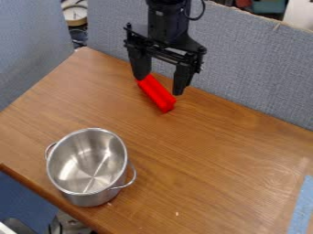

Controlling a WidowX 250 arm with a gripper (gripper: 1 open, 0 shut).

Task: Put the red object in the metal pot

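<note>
Your gripper [163, 76] is open, fingers pointing down at the red block [156, 93]. Block lies flat on the wooden table [196, 151], between and just below the two fingers as the camera sees it; its far end is close in under the gripper, near end sticks out toward the pot side. Can't tell from this view how high your fingertips are above the wood. Metal pot [87, 166] stands upright near the table's near-left edge, well apart from block and gripper, nothing in it.

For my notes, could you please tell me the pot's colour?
Shiny silver; the pot shows in the camera view.
</note>
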